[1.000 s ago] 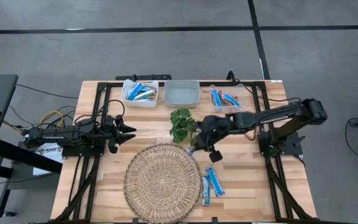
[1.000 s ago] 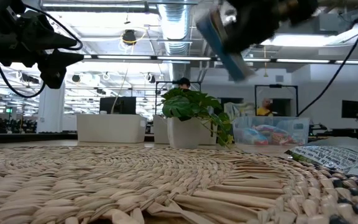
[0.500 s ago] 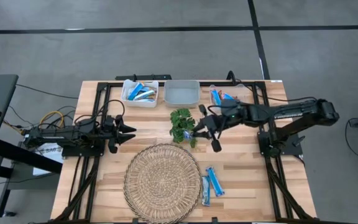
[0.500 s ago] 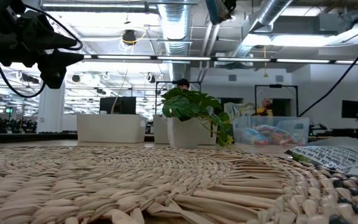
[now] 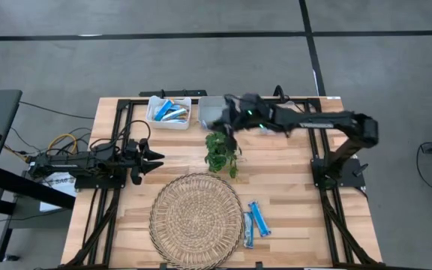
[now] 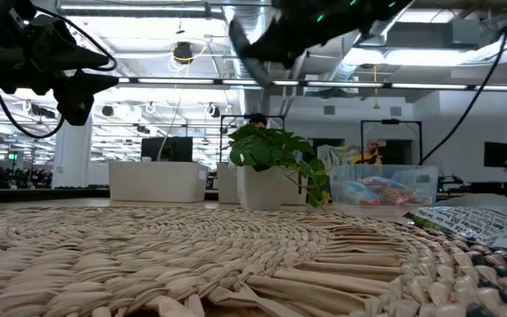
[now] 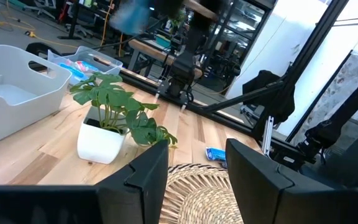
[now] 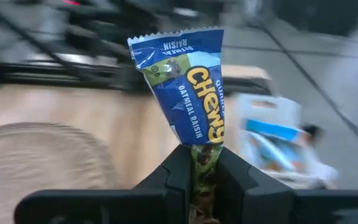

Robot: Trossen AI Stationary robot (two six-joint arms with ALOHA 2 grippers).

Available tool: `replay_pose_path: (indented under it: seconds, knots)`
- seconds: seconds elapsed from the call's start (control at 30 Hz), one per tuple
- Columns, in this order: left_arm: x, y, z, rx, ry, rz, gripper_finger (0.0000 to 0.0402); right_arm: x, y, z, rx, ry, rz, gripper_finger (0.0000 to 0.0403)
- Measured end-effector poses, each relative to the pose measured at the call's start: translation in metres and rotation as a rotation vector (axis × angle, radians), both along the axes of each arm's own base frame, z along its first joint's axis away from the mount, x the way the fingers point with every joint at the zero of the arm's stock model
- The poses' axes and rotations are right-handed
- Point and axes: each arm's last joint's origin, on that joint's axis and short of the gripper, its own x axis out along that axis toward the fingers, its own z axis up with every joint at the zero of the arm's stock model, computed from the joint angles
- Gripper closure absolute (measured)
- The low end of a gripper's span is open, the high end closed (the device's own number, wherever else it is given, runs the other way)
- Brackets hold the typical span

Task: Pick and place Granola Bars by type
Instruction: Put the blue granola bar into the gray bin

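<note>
While the wooden slatted surface [image 5: 291, 187] and its round woven straw mat [image 5: 196, 218] lie as they did a moment ago, the right arm has swung from beside the small green potted plant [image 5: 221, 150] toward the far row of bins. Its right end effector [image 5: 231, 118] now hangs at the near edge of the grey plastic middle bin [image 5: 213, 111], fingers pinching the lower end of a blue foil-wrapped chewy granola bar [image 8: 185, 87]. That suggests a drop by type is close, likely the grey middle bin. The left end effector [image 5: 154, 156] waits, fingers spread, at the left. Two blue bars [image 5: 255, 220] await sorting beside the mat.
</note>
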Motion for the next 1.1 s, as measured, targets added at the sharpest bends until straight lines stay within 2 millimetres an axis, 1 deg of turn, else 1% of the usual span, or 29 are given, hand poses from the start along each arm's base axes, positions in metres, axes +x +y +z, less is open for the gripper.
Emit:
replay_pose_path:
  seconds: [0.17, 0.3, 0.4, 0.47, 0.5, 0.63, 0.97, 1.03, 1.1]
  knots:
    - [0.000, 0.000, 0.000, 0.000, 0.000, 0.000, 0.0248, 0.019, -0.051, -0.008, -0.019, 0.073, -0.199, 0.0362]
    - [0.000, 0.000, 0.000, 0.000, 0.001, 0.000, 0.0248, 0.027, -0.086, -0.012, -0.026, 0.178, -0.344, 0.0364]
    - [0.000, 0.000, 0.000, 0.000, 0.001, 0.001, 0.0248, 0.027, -0.108, -0.016, -0.019, 0.259, -0.429, 0.0364]
    - [0.000, 0.000, 0.000, 0.000, 0.000, 0.000, 0.0248, 0.026, -0.118, -0.019, 0.002, 0.301, -0.453, 0.0363]
    - [0.000, 0.000, 0.000, 0.000, 0.000, 0.001, 0.0248, 0.027, -0.123, -0.018, 0.007, 0.295, -0.462, 0.0363]
    - [0.000, 0.000, 0.000, 0.000, 0.001, 0.000, 0.0248, 0.027, -0.130, -0.021, 0.022, 0.312, -0.479, 0.0364]
    - [0.000, 0.000, 0.000, 0.000, 0.001, 0.001, 0.0248, 0.026, -0.130, -0.025, 0.046, 0.349, -0.486, 0.0358]
    - [0.000, 0.000, 0.000, 0.000, 0.001, 0.001, 0.0248, 0.024, -0.129, -0.028, 0.075, 0.376, -0.497, 0.0355]
    - [0.000, 0.000, 0.000, 0.000, 0.001, 0.000, 0.0248, 0.025, -0.129, -0.036, 0.089, 0.418, -0.495, 0.0353]
